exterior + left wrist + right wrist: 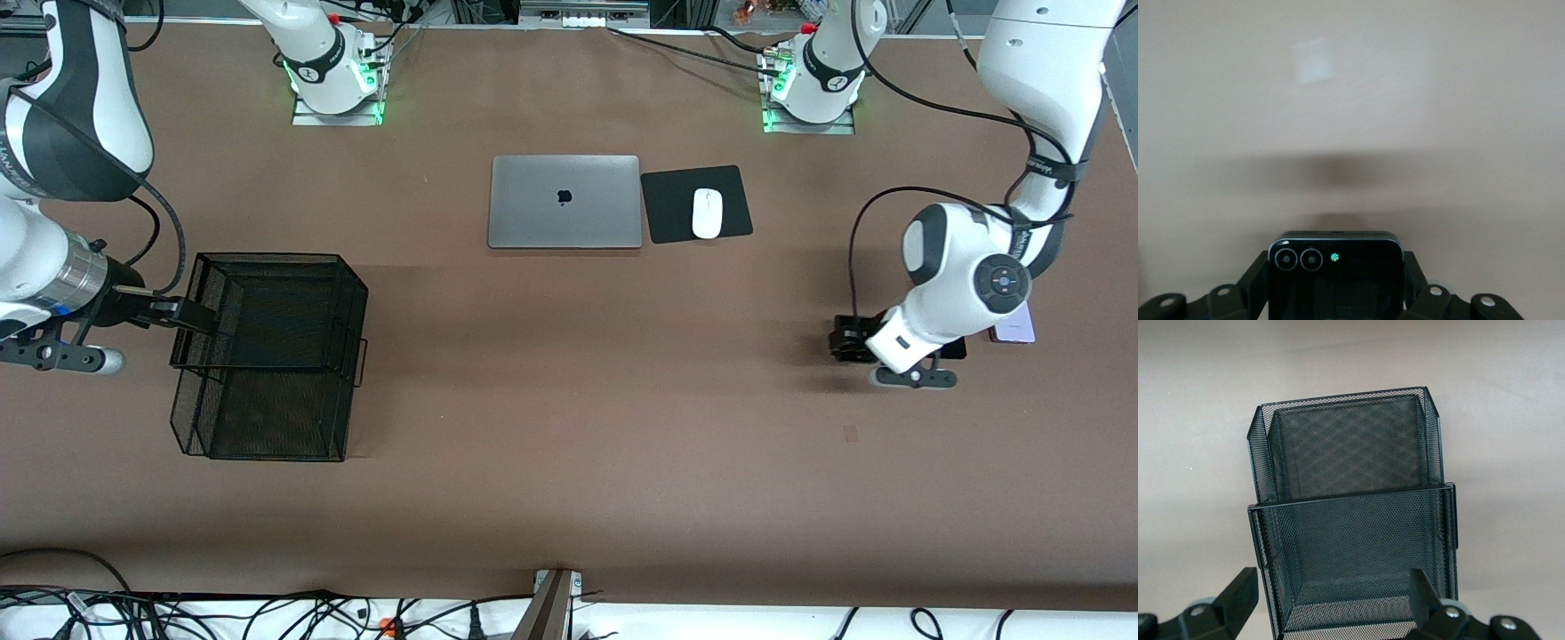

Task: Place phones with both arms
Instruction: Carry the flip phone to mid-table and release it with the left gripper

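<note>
In the left wrist view a small squarish black phone point(1335, 267) with two camera rings sits between the fingers point(1253, 277) of my left gripper point(1335, 287), which is shut on it. That gripper point(849, 340) hangs low over the table at the left arm's end. Beside the left arm's wrist on the table lies a pale lavender phone point(1015, 325). A black slab's end point(953, 348) shows under the same wrist. My right gripper point(182, 313) is open high above a black mesh basket point(267, 356); its fingers point(1241, 593) stand wide apart in the air.
A shut silver laptop point(564, 202) and a white mouse point(708, 213) on a black pad point(667, 209) lie near the robots' bases. The mesh basket point(1351, 453) has two stepped compartments, both showing only mesh.
</note>
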Motion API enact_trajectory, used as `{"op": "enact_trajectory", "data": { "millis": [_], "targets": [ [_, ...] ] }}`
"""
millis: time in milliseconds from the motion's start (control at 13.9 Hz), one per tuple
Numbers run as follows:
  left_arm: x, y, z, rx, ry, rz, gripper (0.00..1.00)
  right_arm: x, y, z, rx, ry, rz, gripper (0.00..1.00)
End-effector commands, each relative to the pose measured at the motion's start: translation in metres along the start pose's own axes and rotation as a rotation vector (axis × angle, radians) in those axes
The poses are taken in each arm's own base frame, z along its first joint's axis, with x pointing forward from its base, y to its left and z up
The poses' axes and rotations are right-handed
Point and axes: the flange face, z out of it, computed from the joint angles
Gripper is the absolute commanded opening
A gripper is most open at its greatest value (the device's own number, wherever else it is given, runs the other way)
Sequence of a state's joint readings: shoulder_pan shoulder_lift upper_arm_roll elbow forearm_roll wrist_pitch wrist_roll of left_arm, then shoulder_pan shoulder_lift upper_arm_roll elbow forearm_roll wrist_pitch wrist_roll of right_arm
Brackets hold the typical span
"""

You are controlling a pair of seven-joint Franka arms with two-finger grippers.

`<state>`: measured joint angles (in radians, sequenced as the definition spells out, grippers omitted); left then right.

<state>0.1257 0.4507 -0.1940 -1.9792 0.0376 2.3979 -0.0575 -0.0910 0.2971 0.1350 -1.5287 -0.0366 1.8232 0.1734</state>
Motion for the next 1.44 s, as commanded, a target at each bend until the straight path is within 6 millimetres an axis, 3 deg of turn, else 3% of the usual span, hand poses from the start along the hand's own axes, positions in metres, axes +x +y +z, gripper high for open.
{"op": "enact_trajectory", "data": {
  "millis": [0,431,646,789,933,1363],
  "targets": [
    [0.011,0.075,0.004,-0.011,-0.004,-0.025,0.0,0.0,0.002,-0.002,0.016,-0.006,-0.009,1.0],
    [0.025,0.27,0.037,-0.035,0.001,-0.135,0.0,0.0,0.002,-0.002,0.016,-0.003,-0.009,1.0],
    [0.027,0.345,0.058,-0.041,0.028,-0.166,0.0,0.0,0.002,-0.002,0.016,-0.003,-0.009,1.0],
    [0.025,0.38,0.075,-0.009,0.075,-0.155,0.0,0.0,0.002,-0.002,0.016,-0.003,-0.009,1.0],
    [0.008,0.416,0.09,0.003,0.087,-0.158,0.0,0.0,0.002,-0.002,0.016,-0.003,-0.009,1.0],
    [-0.033,0.48,0.083,-0.01,0.118,-0.186,0.0,0.0,0.002,-0.002,0.016,-0.003,-0.009,1.0]
  ]
}}
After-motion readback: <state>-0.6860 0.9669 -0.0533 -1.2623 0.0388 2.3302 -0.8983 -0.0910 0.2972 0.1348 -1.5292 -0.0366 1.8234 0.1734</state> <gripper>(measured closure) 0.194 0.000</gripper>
